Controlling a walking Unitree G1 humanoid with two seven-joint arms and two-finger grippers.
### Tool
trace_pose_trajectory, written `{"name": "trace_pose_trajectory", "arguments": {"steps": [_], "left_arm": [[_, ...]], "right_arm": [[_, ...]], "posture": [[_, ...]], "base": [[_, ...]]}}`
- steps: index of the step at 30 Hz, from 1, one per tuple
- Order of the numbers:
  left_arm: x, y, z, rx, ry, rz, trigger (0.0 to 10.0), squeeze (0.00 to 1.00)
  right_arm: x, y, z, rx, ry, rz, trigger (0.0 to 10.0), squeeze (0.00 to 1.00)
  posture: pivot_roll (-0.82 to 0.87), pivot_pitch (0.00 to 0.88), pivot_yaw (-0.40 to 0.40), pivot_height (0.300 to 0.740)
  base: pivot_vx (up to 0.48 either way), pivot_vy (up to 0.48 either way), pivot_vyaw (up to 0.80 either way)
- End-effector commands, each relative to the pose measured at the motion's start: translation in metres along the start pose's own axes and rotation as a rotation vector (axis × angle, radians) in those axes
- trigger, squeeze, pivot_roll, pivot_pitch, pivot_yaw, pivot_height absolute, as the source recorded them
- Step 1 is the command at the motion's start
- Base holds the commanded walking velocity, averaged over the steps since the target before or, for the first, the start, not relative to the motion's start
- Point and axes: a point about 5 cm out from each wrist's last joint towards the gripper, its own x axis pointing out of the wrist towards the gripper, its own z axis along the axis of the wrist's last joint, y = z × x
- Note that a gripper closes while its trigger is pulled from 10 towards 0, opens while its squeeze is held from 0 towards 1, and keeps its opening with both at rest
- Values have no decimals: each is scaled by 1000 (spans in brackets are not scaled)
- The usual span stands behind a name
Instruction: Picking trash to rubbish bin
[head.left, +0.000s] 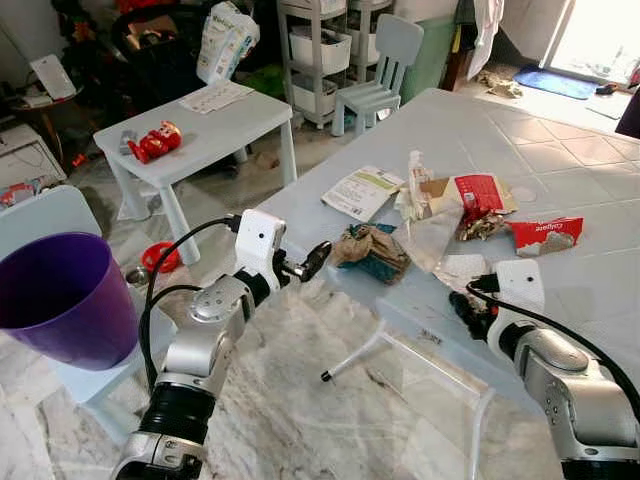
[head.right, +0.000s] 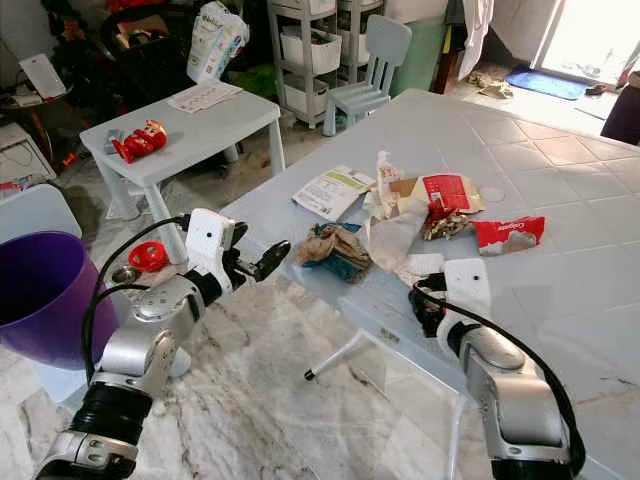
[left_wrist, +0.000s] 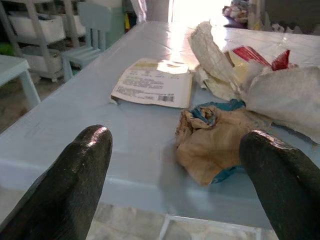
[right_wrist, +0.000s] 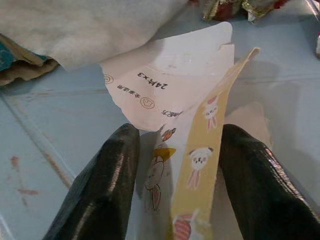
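A crumpled brown and teal piece of trash (head.left: 372, 250) lies near the edge of the big light-blue table (head.left: 560, 130). My left gripper (head.left: 310, 262) hovers just off that edge, open and pointed at the crumpled piece (left_wrist: 215, 145), a short gap away. My right gripper (head.left: 468, 305) is at the table's near edge, open, with a white and yellow cartoon-printed wrapper (right_wrist: 195, 150) standing between its fingers (right_wrist: 105, 180). More trash lies behind: a red wrapper (head.left: 478, 195), a red toothpaste box (head.left: 545, 235) and a printed leaflet (head.left: 362, 190). The purple bin (head.left: 60, 295) stands on a small chair at my left.
A small white table (head.left: 215, 125) with a red toy (head.left: 155, 140) stands behind the bin. A pale child's chair (head.left: 385, 70) and a shelf rack (head.left: 320, 50) are farther back. White table legs (head.left: 370, 350) cross the marble floor between my arms.
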Motion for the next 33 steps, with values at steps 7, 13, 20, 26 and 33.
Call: {"name": "trace_pose_trajectory", "arguments": {"steps": [7, 13, 20, 26, 33], "left_arm": [[20, -14, -4, -44, 20, -85, 10000, 0], [24, -18, -10, -36, 28, -107, 10000, 0], [39, -19, -13, -87, 30, -106, 10000, 0], [51, -24, -8, -121, 10, -113, 10000, 0], [61, -37, -9, -130, 31, -144, 10000, 0]], "right_arm": [[-3, 8, 4, -11, -37, 11, 0, 0], [-9, 5, 5, -15, -43, -4, 0, 0], [-18, 4, 2, -24, -34, -6, 0, 0], [-27, 3, -2, -38, -15, 7, 0, 0], [-28, 4, 0, -43, -14, 11, 0, 0]], "posture": [[-102, 43, 29, 740], [-131, 61, 32, 740], [-178, 75, 31, 740], [-215, 86, 31, 740], [-223, 85, 31, 740]], "base": [[0, 0, 0], [0, 0, 0], [0, 0, 0], [0, 0, 0], [0, 0, 0]]}}
